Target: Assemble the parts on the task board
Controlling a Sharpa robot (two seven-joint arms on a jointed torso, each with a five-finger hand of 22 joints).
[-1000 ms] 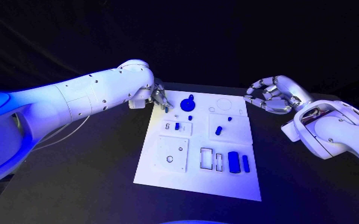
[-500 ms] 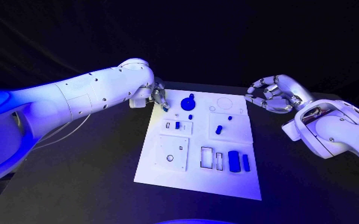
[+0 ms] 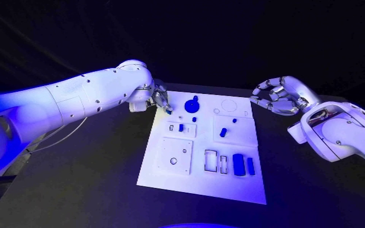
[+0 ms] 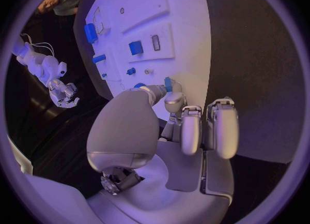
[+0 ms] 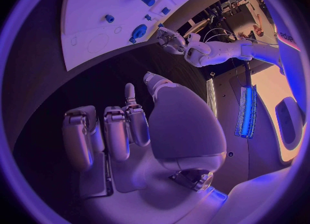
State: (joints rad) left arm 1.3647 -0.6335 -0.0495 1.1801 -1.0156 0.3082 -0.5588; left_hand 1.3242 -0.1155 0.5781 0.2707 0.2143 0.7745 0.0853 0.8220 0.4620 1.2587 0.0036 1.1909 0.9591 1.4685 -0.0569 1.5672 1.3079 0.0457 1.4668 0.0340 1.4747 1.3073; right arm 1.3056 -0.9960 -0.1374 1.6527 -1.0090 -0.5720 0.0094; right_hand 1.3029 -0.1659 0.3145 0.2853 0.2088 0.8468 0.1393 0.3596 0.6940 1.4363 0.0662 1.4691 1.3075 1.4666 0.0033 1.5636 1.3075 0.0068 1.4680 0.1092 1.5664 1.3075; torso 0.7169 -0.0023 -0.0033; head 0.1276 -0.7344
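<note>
Since a second before, little had shifted: the left hand [image 3: 161,100] had drawn slightly back along the far left corner of the task board [image 3: 204,178], and the right hand [image 3: 277,97] had kept its place off the far right corner.

In the head view the white board lay in the middle of the black table [image 3: 84,186]. A round blue part [image 3: 192,104] sat near the board's far edge, a small blue part [image 3: 223,132] further in, and two upright blue parts [image 3: 243,164] stood side by side near the right edge. The left hand's fingers pointed down at the board's corner; they held a small blue piece. The right hand hung over the table with its fingers curled in on nothing.

In the left wrist view, the left hand's fingertips [image 4: 169,90] pinched a small blue piece [image 4: 168,84] just over the board's edge.

In the right wrist view, the right hand [image 5: 139,125] showed its fingers folded over bare table, beside the board's rim.
</note>
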